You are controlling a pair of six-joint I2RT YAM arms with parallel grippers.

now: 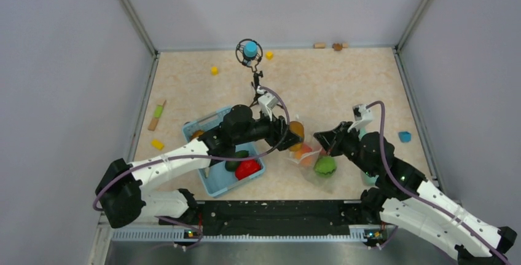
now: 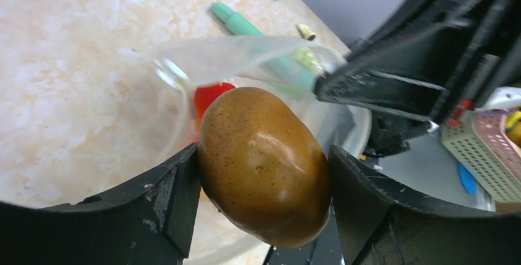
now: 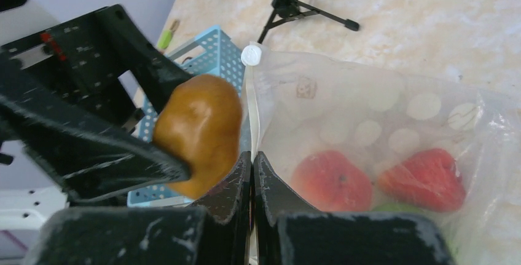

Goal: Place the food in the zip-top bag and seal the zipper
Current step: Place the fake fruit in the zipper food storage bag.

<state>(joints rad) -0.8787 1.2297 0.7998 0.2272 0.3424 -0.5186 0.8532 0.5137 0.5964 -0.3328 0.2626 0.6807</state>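
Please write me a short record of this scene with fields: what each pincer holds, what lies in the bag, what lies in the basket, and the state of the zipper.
left pincer: grips brown piece, just outside the bag's mouth
right pincer: shut on the edge of zip-top bag, at zipper
in bag: orange-red fruit, red piece, bright green fruit
in blue basket: red pepper, dark green piece
zipper state: not sealed, mouth open
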